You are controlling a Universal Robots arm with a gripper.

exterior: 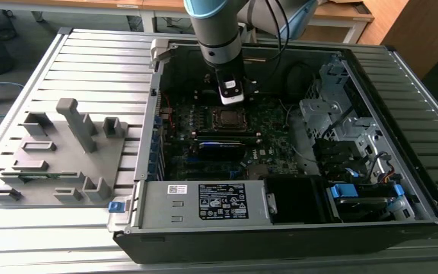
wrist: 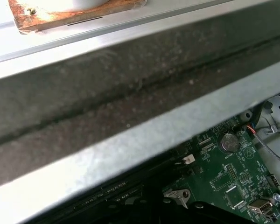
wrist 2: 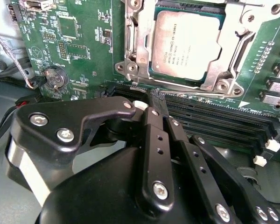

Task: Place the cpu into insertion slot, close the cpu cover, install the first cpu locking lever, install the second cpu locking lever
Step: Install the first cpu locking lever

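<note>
- The cpu [wrist 2: 189, 44] sits in the insertion slot [wrist 2: 155, 70], tiny writing on top, too small to read.
- The cpu cover [wrist 2: 233, 42] lies shut around cpu.
- The gripper [wrist 2: 159, 111] hangs beside the slot, fingers [wrist 2: 155, 135] pressed together, holding nothing.

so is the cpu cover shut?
Shut: the cpu cover lies flat around the cpu, which sits in the insertion slot.

Cpu cover [wrist 2: 233, 44] cut off by second wrist view's upper edge; far side of frame unseen. Gripper [wrist 2: 157, 108] body hides near stretch of memory slots [wrist 2: 214, 121] and board beneath. In exterior view, cpu [exterior: 227, 118] too small to tell whether cover or levers sit latched. Case wall [wrist: 107, 93] hides most of motherboard [wrist: 228, 182] in first wrist view.
</note>
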